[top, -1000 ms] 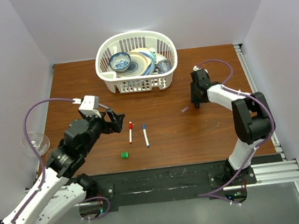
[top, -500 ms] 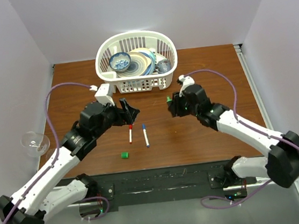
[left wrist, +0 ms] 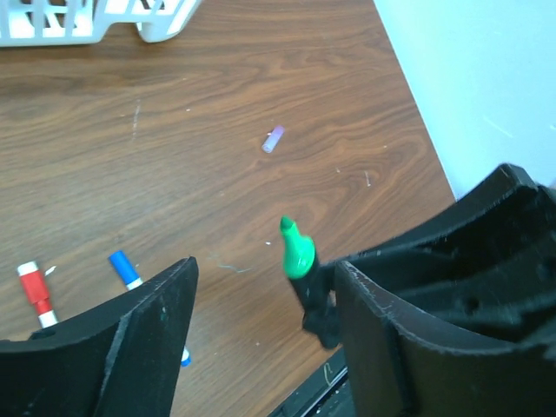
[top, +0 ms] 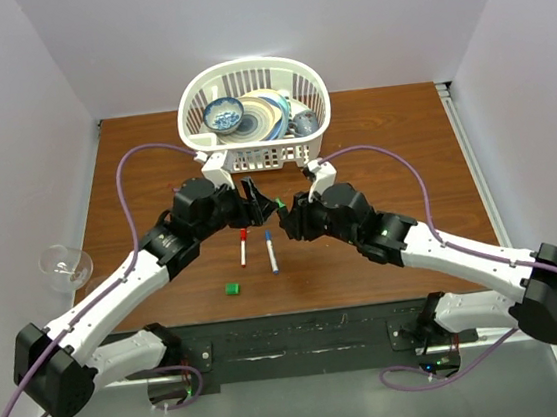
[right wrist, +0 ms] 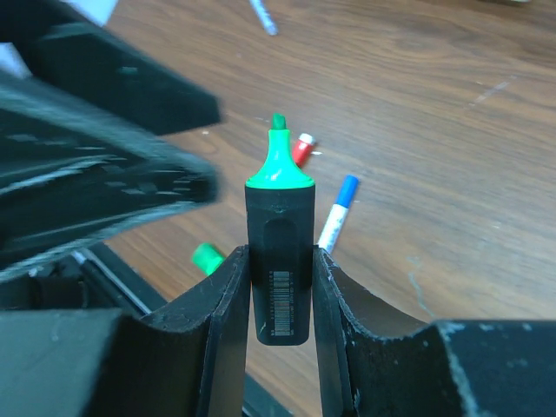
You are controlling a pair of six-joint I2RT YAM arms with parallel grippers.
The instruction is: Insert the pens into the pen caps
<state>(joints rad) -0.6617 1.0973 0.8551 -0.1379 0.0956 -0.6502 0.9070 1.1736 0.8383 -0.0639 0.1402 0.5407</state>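
Observation:
My right gripper (right wrist: pixel 280 261) is shut on the black marker (right wrist: pixel 280 287), whose green tip (right wrist: pixel 278 165) points up and away. In the top view it (top: pixel 288 219) holds the marker above mid-table. My left gripper (top: pixel 257 199) is open and faces it. In the left wrist view the marker (left wrist: pixel 300 261) stands between the open jaws of that gripper (left wrist: pixel 265 282), close to the right finger, and I cannot tell if it touches. A white pen with a red end (top: pixel 242 245) and one with a blue end (top: pixel 270 252) lie on the table. The green cap (top: pixel 231 288) lies nearer the front.
A white basket (top: pixel 199 127) of dishes stands at the back centre. A clear glass (top: pixel 64 265) sits off the table's left edge. A small purple piece (left wrist: pixel 274 139) lies on the wood to the right. The table's front edge runs just below the green cap.
My right arm has swung from the right side to the centre with the marker. My left gripper has moved right and forward to meet it, and now brackets the marker's tip.

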